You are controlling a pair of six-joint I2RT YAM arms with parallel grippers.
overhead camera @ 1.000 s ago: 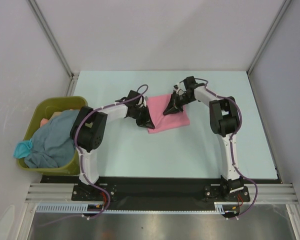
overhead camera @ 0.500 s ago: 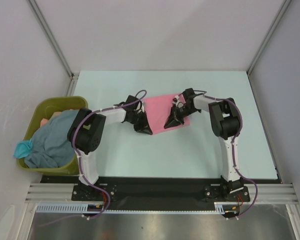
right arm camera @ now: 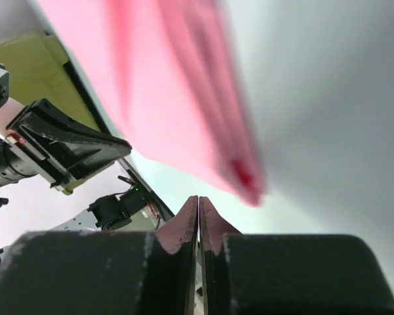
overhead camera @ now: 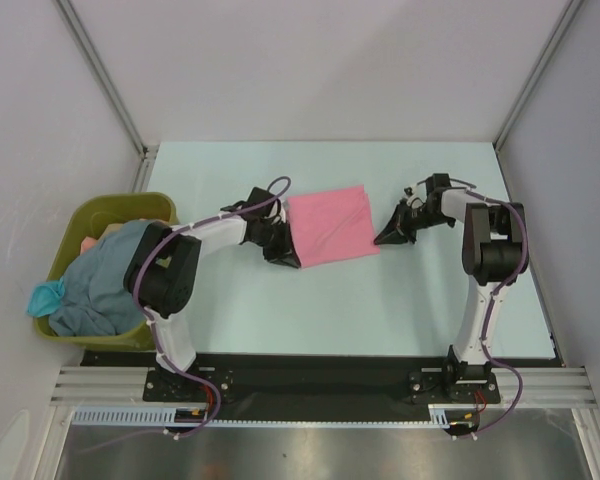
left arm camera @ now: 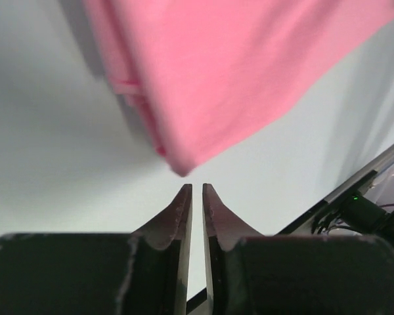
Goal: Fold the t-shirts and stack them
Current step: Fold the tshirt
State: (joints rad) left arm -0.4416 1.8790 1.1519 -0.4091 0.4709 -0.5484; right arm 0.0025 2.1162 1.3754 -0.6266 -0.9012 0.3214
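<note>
The pink t-shirt [overhead camera: 330, 225] lies folded flat in the middle of the table. My left gripper [overhead camera: 292, 260] sits at its near left corner, with its jaws all but shut on nothing. In the left wrist view the shirt's corner [left arm camera: 236, 72] hangs just ahead of the gripper [left arm camera: 197, 188]. My right gripper [overhead camera: 385, 238] is shut and empty, just off the shirt's right edge. The right wrist view shows the shirt [right arm camera: 157, 98] ahead of the gripper [right arm camera: 198, 199]. A grey-blue t-shirt [overhead camera: 100, 275] and a teal one [overhead camera: 45, 297] spill from the bin.
The olive-green bin [overhead camera: 90, 212] stands off the table's left edge, with a peach cloth [overhead camera: 88, 243] inside. The left arm's gripper [right arm camera: 65, 141] shows in the right wrist view. Grey walls enclose the table on three sides.
My right gripper has slid down across the pink shirt and come off it to the right. The shirt now lies flatter and squarer. My left gripper has stayed at the near left corner.
</note>
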